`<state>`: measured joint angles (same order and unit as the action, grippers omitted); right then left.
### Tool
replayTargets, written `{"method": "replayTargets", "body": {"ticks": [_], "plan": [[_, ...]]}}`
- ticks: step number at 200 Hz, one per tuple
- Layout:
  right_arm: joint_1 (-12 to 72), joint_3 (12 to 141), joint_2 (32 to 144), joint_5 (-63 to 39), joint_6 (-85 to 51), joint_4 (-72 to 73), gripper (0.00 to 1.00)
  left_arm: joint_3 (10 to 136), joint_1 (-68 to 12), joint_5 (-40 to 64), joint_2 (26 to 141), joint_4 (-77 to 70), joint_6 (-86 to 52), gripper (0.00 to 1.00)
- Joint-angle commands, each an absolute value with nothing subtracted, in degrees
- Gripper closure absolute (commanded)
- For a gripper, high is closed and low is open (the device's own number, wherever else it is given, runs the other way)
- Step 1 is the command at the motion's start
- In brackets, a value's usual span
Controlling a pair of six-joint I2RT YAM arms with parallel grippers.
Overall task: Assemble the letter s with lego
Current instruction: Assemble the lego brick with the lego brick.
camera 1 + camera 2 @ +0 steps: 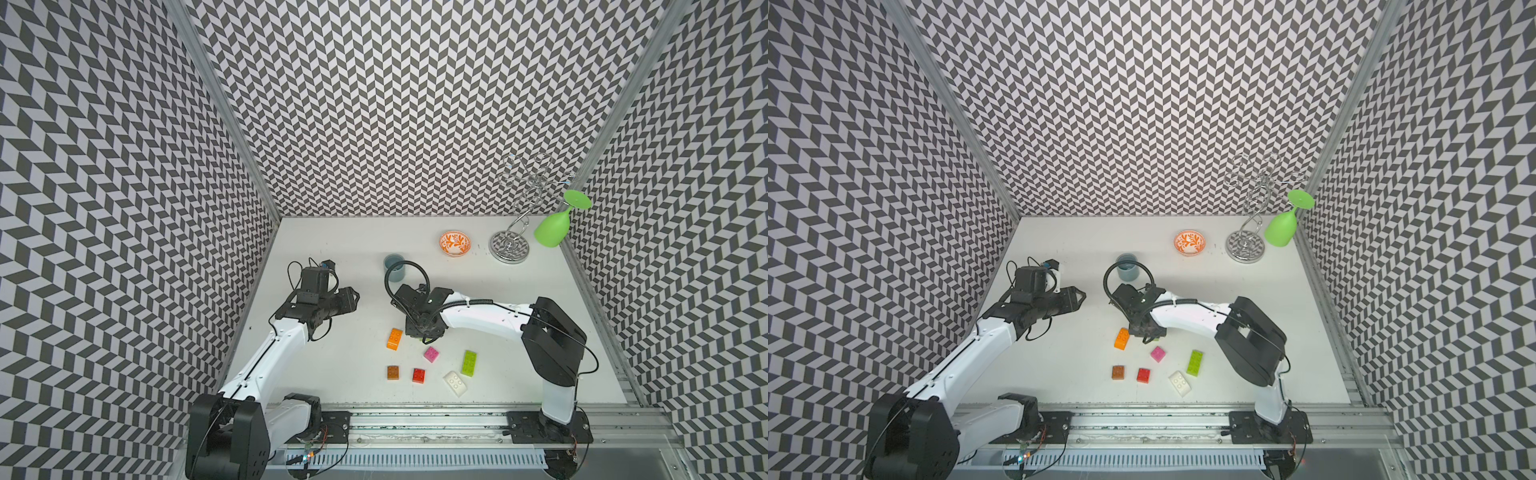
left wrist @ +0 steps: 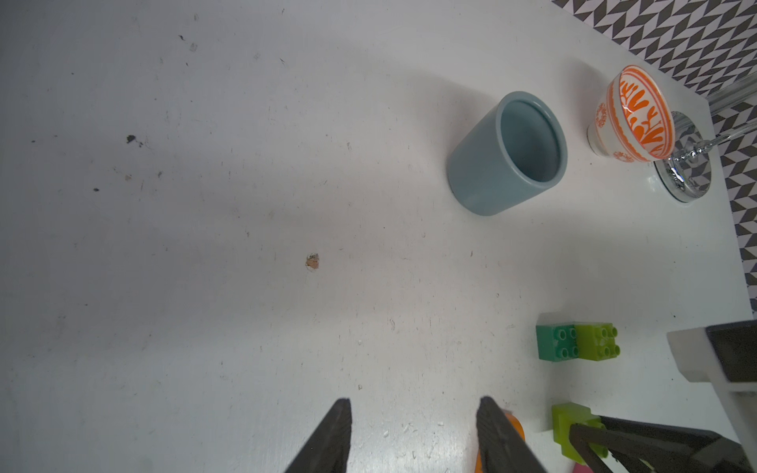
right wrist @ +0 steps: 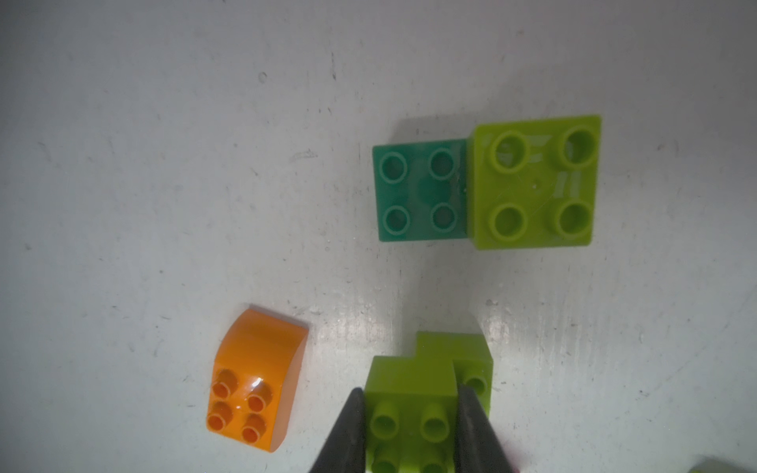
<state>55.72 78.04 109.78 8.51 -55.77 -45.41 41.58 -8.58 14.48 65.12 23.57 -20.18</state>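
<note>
The right gripper (image 3: 414,428) has its jaws pinched narrow on a lime green stepped brick (image 3: 413,374), studs up, gripped across its taller part only. The likely risk is that pressing this brick down onto another tilts or twists it out of so partial a hold. The bricks nearest it lie loose on the white table (image 3: 164,164) with nothing steadying them. An off-centre push would probably slide them rather than seat the studs. Whether the held brick is lifted or resting cannot be told.

Just ahead of the fingertips, but apart from them, a dark green square brick (image 3: 420,192) touches a lime green square brick (image 3: 534,182) side by side. The right arm hides this pair in both top views.

In a top view, with twelve o'clock at the back wall, an orange curved brick (image 1: 395,338) lies near the jaws at nine o'clock, close enough to be knocked. A pink brick (image 1: 431,354) lies at five o'clock.

The left gripper (image 2: 414,407) hovers well apart at ten o'clock, jaws partly open and empty.
</note>
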Motion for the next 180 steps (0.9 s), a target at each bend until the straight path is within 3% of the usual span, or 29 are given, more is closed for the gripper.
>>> {"method": "replayTargets", "body": {"ticks": [1, 66, 131, 156, 180], "plan": [[55.8, 73.3, 114.2, 6.6, -56.1, -45.8, 1.00, 41.0, -8.3, 14.9, 64.4, 22.3, -19.5, 0.49], [55.7, 76.3, 112.9, 8.1, -55.0, -47.9, 1.00, 41.0, -8.2, 14.7, 64.4, 22.4, -19.5, 0.48], [55.3, 80.9, 111.3, 8.4, -52.3, -49.3, 0.56, 41.0, -8.2, 14.5, 64.2, 22.4, -19.6, 0.48], [55.3, 82.7, 111.1, 9.0, -51.1, -50.0, 0.44, 41.0, -8.2, 14.3, 64.2, 22.4, -19.6, 0.48], [55.3, 83.6, 109.4, 9.3, -47.6, -50.3, 0.39, 41.0, -8.3, 14.2, 64.2, 22.5, -19.6, 0.48]]}}
